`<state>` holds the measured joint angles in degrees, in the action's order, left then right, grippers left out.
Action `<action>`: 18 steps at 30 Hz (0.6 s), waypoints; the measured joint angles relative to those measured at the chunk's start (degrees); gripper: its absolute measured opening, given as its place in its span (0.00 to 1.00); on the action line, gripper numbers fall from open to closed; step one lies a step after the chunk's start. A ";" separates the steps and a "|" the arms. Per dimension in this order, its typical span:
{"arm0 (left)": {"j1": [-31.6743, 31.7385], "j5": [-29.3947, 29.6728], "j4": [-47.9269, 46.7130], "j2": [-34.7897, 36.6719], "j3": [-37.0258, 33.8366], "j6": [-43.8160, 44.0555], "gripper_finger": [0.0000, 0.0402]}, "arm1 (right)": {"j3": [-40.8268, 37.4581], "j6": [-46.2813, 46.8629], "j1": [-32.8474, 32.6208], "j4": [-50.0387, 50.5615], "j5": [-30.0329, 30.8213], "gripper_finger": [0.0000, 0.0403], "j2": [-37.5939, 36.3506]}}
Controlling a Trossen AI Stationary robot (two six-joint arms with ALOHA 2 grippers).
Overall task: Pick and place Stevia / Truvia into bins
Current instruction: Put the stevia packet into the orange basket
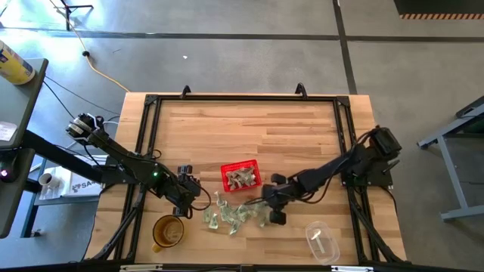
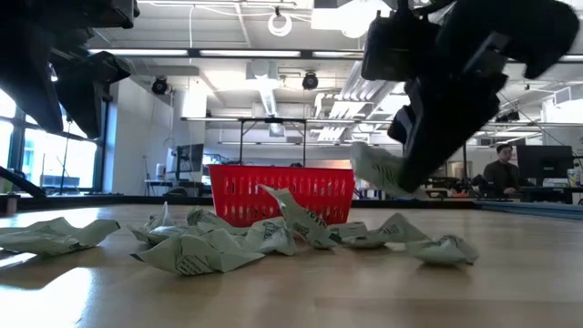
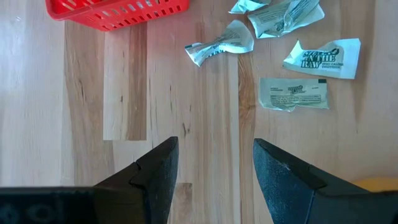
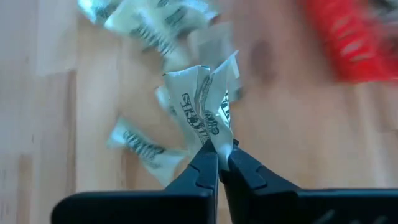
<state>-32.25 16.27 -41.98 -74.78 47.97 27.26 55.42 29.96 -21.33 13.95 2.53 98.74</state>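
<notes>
The right gripper (image 4: 217, 163) is pinched tight on one crumpled Stevia packet (image 4: 205, 109), pale green-white paper with dark print, folded upward between the fingertips and lifted off the wooden surface (image 1: 249, 128). In the low view this packet (image 2: 378, 169) hangs above the loose pile of packets (image 1: 234, 214), which lie creased and scattered near the front edge, just in front of the red basket (image 1: 240, 176). A few packets already lie inside the basket. The left gripper (image 3: 214, 171) hovers to the left of the pile, its fingers spread wide and holding nothing, with an amber cup (image 1: 168, 232) close by it.
</notes>
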 joint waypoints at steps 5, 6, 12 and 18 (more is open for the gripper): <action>0.00 0.00 -0.01 -0.02 0.00 0.00 0.59 | 0.02 -0.27 1.99 2.47 -0.78 0.01 -2.76; 0.00 0.00 0.01 -0.02 0.00 0.00 0.59 | 0.02 -0.22 2.27 2.52 -1.94 0.01 -2.73; 0.00 0.00 0.04 0.00 0.00 0.14 0.59 | 0.02 -3.22 2.69 3.34 -6.21 0.16 -1.66; 0.00 0.10 0.04 -0.02 0.00 0.15 0.59 | 0.02 -3.02 2.89 4.26 -2.98 0.36 -1.58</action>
<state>-32.25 16.37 -41.93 -74.81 47.97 27.41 55.44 26.94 -18.44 18.22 -0.44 97.17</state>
